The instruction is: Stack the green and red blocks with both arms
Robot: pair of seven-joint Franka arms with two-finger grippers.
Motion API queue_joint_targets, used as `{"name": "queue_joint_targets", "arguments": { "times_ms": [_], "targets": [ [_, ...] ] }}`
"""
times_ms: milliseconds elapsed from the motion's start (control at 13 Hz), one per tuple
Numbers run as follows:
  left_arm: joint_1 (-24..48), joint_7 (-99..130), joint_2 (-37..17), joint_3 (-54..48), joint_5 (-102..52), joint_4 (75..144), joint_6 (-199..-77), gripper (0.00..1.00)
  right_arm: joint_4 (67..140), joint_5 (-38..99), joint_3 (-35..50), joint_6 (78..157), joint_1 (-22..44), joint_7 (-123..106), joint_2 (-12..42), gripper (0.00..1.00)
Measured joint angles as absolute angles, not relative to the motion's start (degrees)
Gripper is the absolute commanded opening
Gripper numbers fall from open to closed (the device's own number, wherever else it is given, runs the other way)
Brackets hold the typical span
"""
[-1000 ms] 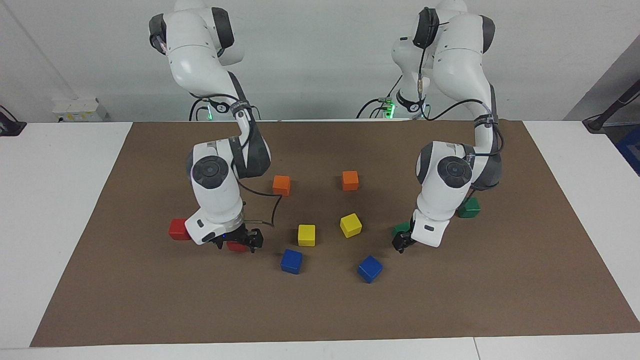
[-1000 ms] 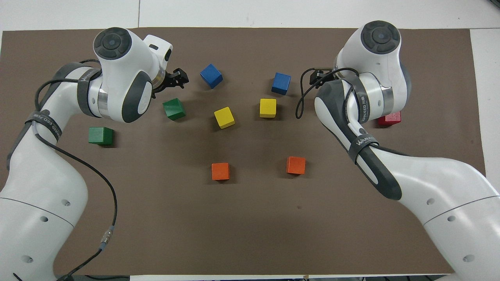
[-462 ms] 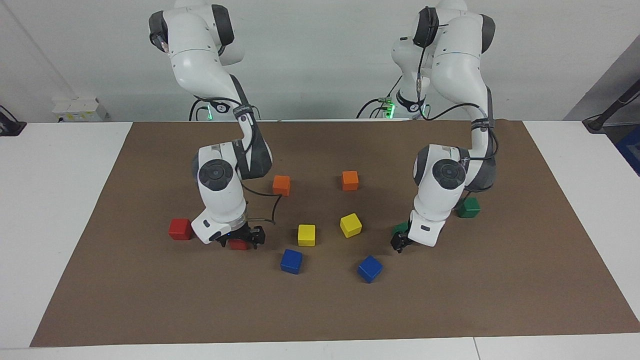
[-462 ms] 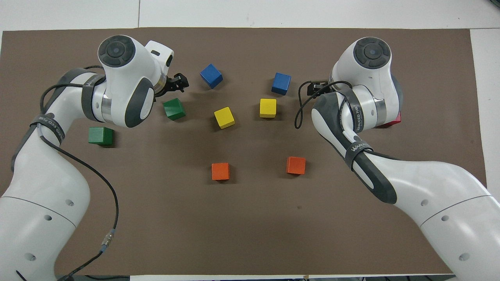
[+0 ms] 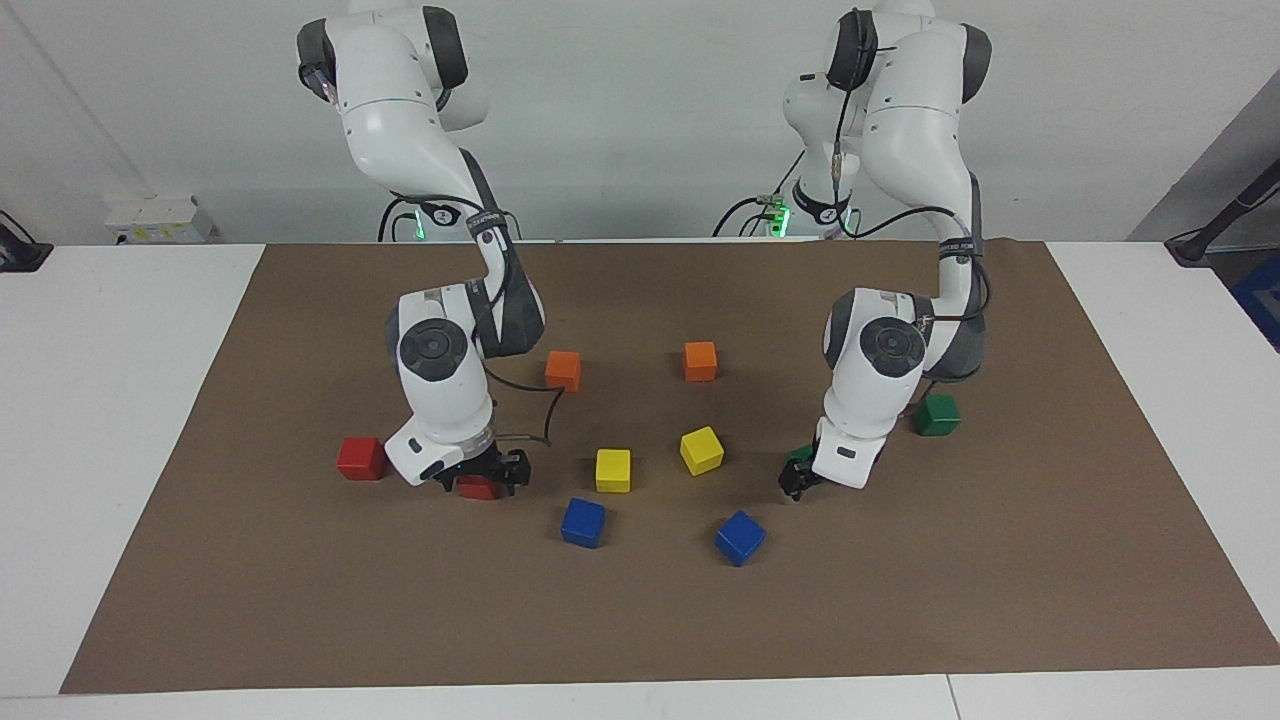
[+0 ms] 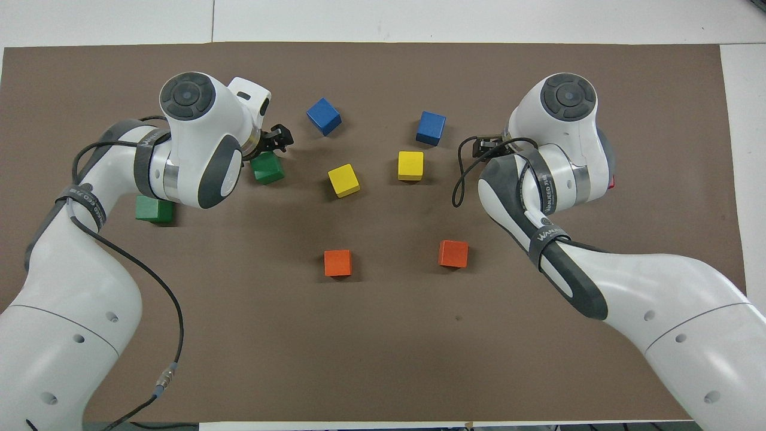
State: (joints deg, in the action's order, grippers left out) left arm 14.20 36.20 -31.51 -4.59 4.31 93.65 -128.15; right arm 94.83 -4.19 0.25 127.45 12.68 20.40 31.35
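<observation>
My right gripper (image 5: pixel 480 480) is down at the mat, open, one finger on each side of a red block (image 5: pixel 478 489). A second red block (image 5: pixel 360 458) lies beside it toward the right arm's end of the table. In the overhead view the right arm covers the first block, and only a sliver of the second red block (image 6: pixel 610 181) shows. My left gripper (image 5: pixel 795 484) hangs low right beside a green block (image 6: pixel 267 167), which that arm mostly hides in the facing view. Another green block (image 5: pixel 937 414) lies nearer to the robots.
Two orange cubes (image 5: pixel 563 370) (image 5: pixel 700 361), two yellow cubes (image 5: pixel 613 470) (image 5: pixel 701 450) and two blue cubes (image 5: pixel 583 522) (image 5: pixel 740 538) lie between the arms on the brown mat (image 5: pixel 640 620). White table borders the mat at both ends.
Both wrists have drawn in toward their blocks. The right fingers have narrowed around the red block. The left gripper has come down toward the green block.
</observation>
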Motion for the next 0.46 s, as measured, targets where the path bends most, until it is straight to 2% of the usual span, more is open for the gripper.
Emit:
{"name": "queue_joint_targets", "arguments": {
  "times_ms": [77,462],
  "targets": [
    [14.47,36.41,-31.50,-4.59,4.32,93.78,-128.15,0.01,94.91,-4.19,0.25,127.46,12.68,20.40,31.25,0.00],
    [14.71,36.74,-30.56,-4.47,4.57,92.90,-122.36,0.00,94.95,-4.18,0.23,127.45,12.64,20.50,31.15,0.00]
  ]
}}
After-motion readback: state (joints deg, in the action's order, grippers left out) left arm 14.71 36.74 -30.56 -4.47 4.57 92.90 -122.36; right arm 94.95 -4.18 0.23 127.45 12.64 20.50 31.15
